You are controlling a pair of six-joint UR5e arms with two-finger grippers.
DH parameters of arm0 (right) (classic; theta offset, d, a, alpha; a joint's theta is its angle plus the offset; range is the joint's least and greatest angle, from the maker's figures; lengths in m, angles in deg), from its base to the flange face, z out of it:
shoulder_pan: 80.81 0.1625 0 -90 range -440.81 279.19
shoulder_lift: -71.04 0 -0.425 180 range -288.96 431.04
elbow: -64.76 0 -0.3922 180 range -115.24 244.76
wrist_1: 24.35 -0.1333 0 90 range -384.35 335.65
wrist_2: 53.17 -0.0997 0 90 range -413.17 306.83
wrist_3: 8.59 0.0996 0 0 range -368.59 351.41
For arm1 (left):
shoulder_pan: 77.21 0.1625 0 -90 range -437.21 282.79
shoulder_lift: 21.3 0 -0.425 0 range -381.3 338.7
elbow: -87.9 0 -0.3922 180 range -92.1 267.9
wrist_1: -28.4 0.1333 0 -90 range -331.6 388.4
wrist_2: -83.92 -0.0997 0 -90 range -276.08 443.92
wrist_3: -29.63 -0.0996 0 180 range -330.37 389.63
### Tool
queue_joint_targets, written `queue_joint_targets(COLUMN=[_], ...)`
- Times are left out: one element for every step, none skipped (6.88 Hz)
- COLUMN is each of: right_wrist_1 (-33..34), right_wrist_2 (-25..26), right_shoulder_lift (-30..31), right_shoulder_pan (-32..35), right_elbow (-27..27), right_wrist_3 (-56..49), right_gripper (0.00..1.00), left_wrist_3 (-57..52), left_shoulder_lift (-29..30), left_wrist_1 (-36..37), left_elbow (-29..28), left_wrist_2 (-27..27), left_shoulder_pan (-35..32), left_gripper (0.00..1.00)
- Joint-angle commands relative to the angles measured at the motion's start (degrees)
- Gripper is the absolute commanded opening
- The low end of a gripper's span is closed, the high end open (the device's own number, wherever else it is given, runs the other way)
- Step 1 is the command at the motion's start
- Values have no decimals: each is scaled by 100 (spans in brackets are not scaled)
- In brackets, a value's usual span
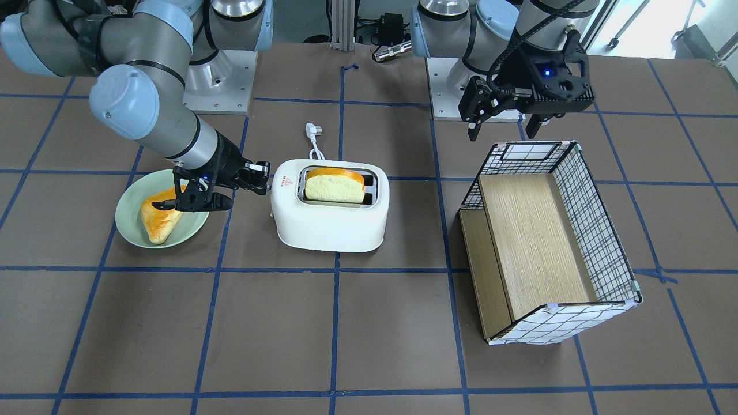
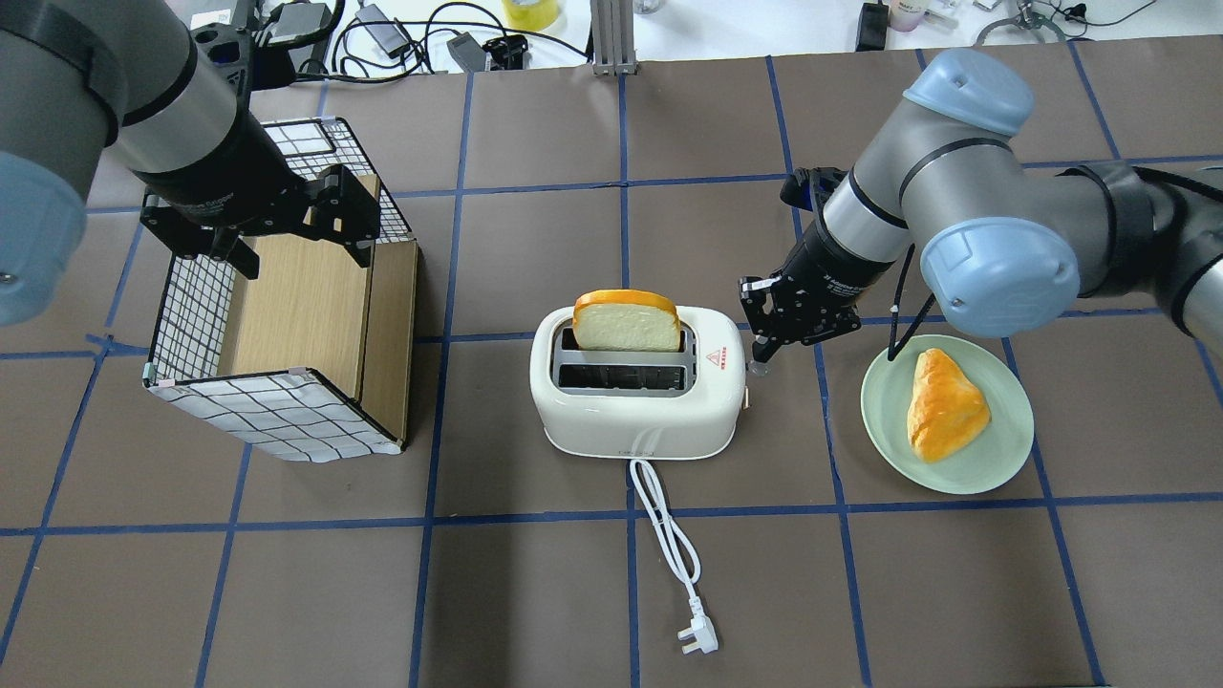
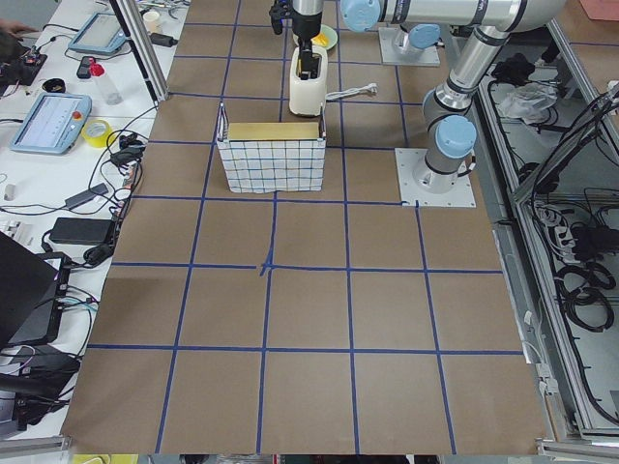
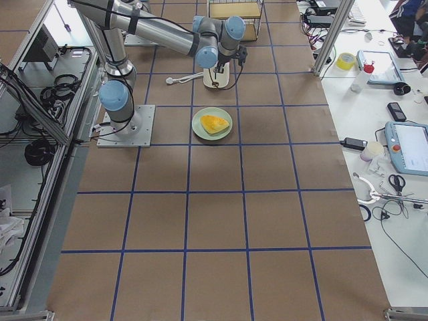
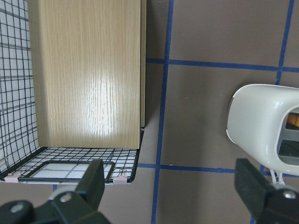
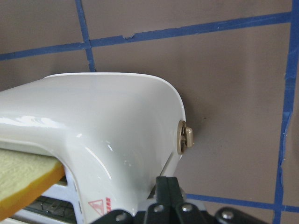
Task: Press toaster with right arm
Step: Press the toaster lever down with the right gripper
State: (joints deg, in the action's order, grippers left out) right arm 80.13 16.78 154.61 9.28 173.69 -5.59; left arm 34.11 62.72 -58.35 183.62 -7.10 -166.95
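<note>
Two arms of one build. Silver tubular right arm (image 2: 955, 182): light-blue rounded joint caps, black bands at the seams, thin black cable (image 2: 893, 330) with a white tie. Silver left arm (image 2: 162, 105): same caps, ribbed black cable hose (image 1: 503, 52). Black right gripper (image 2: 760, 357) and black left gripper (image 1: 503, 131): blue light on each, small silver screws.

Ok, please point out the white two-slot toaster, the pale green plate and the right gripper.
white two-slot toaster (image 2: 635, 425): overhead view, front wall.
pale green plate (image 2: 1008, 449): overhead view, bare rim.
right gripper (image 2: 761, 355): overhead view, between fingertips.

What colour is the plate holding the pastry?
Pale green plate, clearest in the overhead view.
</note>
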Motion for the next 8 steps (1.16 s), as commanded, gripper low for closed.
queue_joint_targets(right_wrist_1=[351, 789, 871, 881, 881, 881, 907, 907], right_wrist_2=[-17, -17, -17, -17, -17, -17, -17, -17], right_shoulder_lift=[-16, -16, -16, -42, -59, -60, -60, -60], right_shoulder_pan=[0, 0, -9, -17, -18, -18, -18, -18], right_elbow=[241, 504, 576, 577, 594, 595, 595, 586], right_wrist_3=[-1, -1, -9, -9, -18, -18, -18, -1], right_gripper=[0, 0, 0, 0, 0, 0, 0, 0], left_wrist_3=[0, 0, 0, 0, 0, 0, 0, 0], left_shoulder_lift=[0, 0, 0, 0, 0, 0, 0, 0], left_wrist_1=[0, 0, 0, 0, 0, 0, 0, 0], left_elbow=[0, 0, 0, 0, 0, 0, 0, 0], left_wrist_2=[5, 5, 5, -4, 5, -4, 5, -4], left_shoulder_pan=[0, 0, 0, 0, 0, 0, 0, 0], left_gripper=[100, 100, 100, 100, 100, 100, 100, 100])
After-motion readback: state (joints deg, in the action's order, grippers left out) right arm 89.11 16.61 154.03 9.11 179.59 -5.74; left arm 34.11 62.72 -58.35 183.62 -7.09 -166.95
